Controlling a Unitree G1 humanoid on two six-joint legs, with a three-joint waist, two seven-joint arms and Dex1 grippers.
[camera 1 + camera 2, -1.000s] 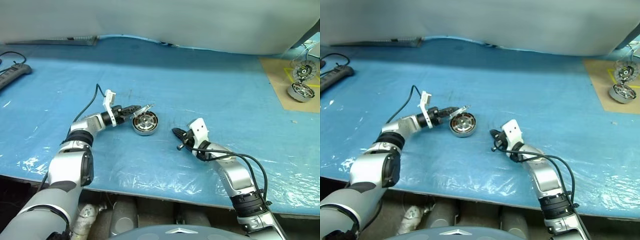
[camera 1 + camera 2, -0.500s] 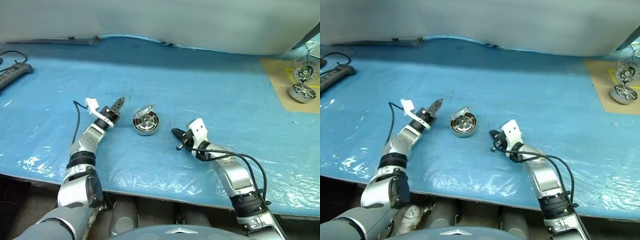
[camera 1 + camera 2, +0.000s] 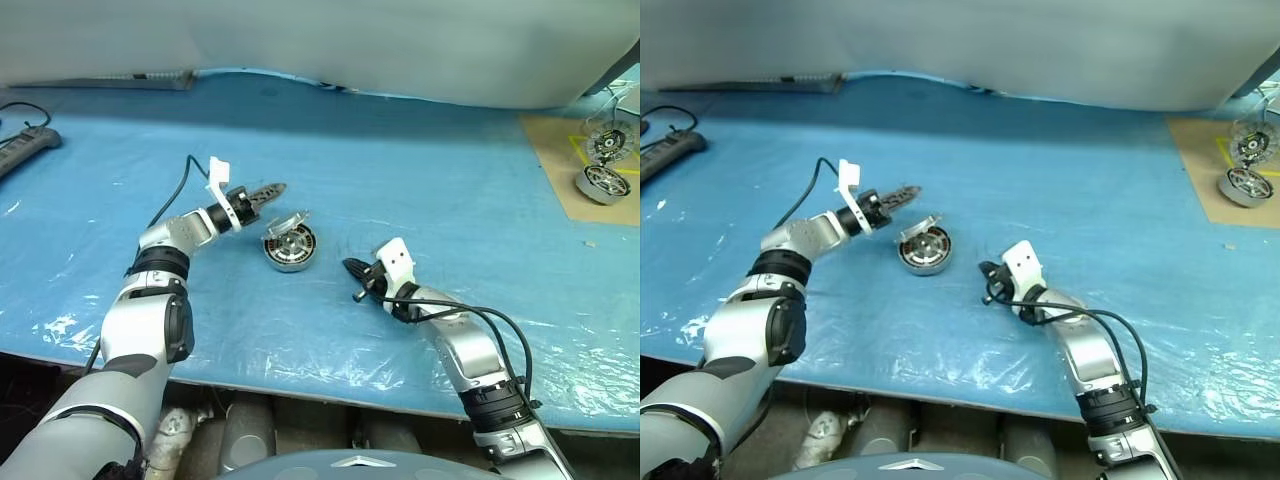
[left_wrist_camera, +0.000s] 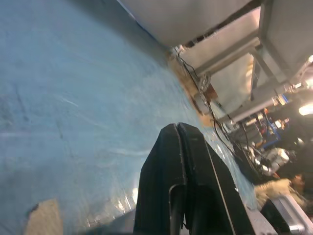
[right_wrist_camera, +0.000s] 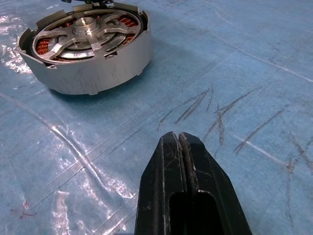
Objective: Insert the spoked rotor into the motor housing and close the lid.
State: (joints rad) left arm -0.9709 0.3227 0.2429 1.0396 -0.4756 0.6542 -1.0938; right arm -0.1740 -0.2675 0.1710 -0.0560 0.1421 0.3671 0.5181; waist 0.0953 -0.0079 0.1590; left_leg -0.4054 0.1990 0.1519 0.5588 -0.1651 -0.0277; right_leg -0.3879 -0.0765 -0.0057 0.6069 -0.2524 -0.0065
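Observation:
The grey motor housing (image 3: 291,247) sits mid-table on the blue sheet. Inside it lies the silver spoked rotor (image 5: 86,35), with copper windings showing through its gaps. The lid (image 3: 288,221) stands tilted up at the housing's far rim, partly raised. My left gripper (image 3: 272,188) is shut and empty, held level just above and to the left of the lid, apart from it. My right gripper (image 3: 350,265) is shut and empty too. It rests low on the sheet to the right of the housing and points at the housing wall (image 5: 93,73).
A brown board (image 3: 560,160) at the back right carries two other silver motor parts (image 3: 601,182). A black power strip (image 3: 25,148) lies at the back left. The table's front edge (image 3: 300,385) runs close below my arms.
My left gripper, whose tips were at the lid a second ago, swung left and away, then came back higher above the lid. The lid stays partly raised. The right arm kept still.

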